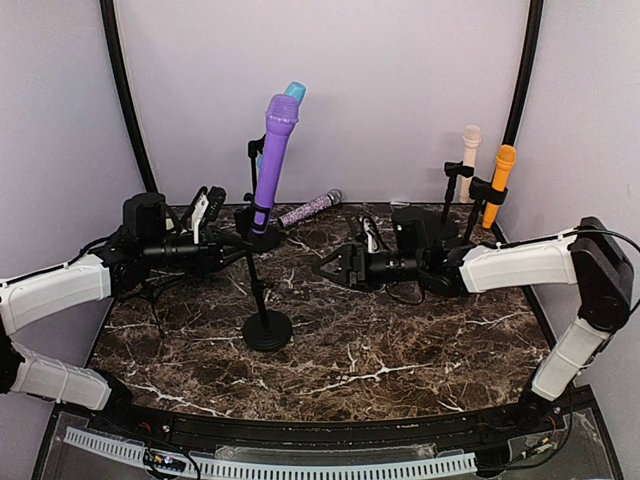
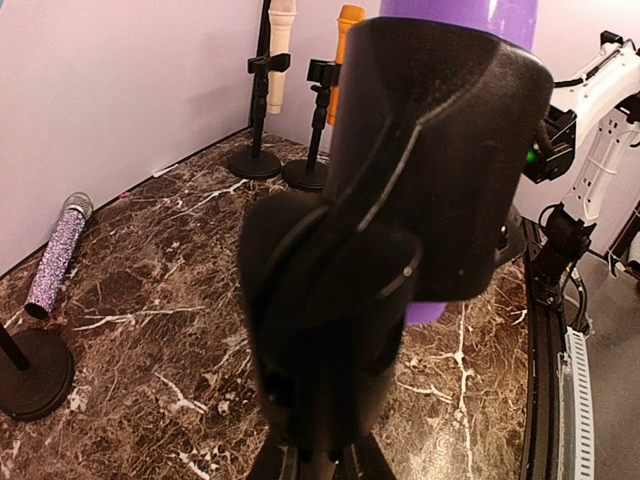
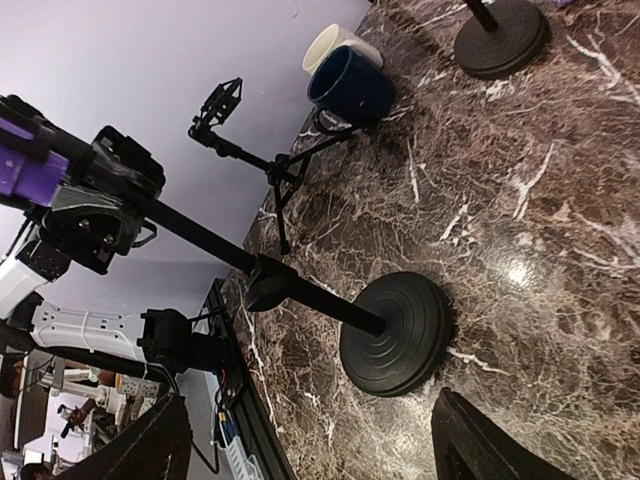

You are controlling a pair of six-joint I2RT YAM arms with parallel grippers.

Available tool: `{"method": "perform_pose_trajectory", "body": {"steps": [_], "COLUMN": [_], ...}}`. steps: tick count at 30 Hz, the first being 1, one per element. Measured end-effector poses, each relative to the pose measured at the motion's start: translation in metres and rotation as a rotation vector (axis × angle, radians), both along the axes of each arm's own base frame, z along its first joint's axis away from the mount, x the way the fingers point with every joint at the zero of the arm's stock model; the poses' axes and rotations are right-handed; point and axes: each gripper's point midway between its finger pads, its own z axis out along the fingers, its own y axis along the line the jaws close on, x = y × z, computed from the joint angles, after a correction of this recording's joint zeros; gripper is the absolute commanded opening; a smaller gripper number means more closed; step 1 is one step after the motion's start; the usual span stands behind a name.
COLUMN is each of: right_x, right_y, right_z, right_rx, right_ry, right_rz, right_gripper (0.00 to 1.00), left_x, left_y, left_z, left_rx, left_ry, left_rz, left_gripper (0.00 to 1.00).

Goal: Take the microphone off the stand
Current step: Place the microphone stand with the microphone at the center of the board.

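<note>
A purple microphone (image 1: 275, 150) stands upright in the black clip (image 2: 420, 170) of a round-based stand (image 1: 267, 328). In the left wrist view the clip fills the middle, with the purple microphone (image 2: 455, 12) showing above and below it. My left gripper (image 1: 222, 255) reaches in from the left and is shut on the stand just under the clip; its fingertips (image 2: 292, 462) barely show. My right gripper (image 1: 338, 268) hovers open to the right of the stand's pole, touching nothing. In the right wrist view the stand's base (image 3: 395, 335) lies beyond its two spread fingers (image 3: 480, 440).
Behind stand a teal microphone (image 1: 295, 92), a cream microphone (image 1: 470, 148) and an orange microphone (image 1: 503, 172) on their own stands. A glittery microphone (image 1: 312, 208) lies on the marble. A small tripod stand (image 3: 275, 165), a blue mug (image 3: 350, 88) and a white mug (image 3: 335, 45) sit at the left.
</note>
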Motion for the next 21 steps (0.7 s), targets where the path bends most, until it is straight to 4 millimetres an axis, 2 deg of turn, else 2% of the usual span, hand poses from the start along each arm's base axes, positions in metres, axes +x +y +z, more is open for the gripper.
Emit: {"method": "perform_pose_trajectory", "body": {"steps": [5,10,15,21], "right_x": [-0.012,-0.022,-0.027,-0.027], "right_y": [0.027,0.044,0.058,0.072], "right_z": [-0.026,-0.04,-0.036,-0.032], "right_rx": [0.006,0.028,0.064,0.115], "right_ry": [0.066,0.099,0.098,0.086], "right_rz": [0.065,0.118,0.16,0.202], "right_gripper": [0.78,0.73,0.69,0.58], "left_x": [-0.013,-0.027,-0.032,-0.033], "left_y": [-0.006,-0.017,-0.021,-0.021], "left_z": [0.0,-0.002,-0.004,-0.004], "left_rx": [-0.01,0.016,0.037,0.042], "left_ry": [-0.015,-0.059,-0.089,-0.1], "left_rz": [-0.054,-0.114,-0.134,-0.138], "left_gripper": [0.0,0.0,0.0,0.0]}}
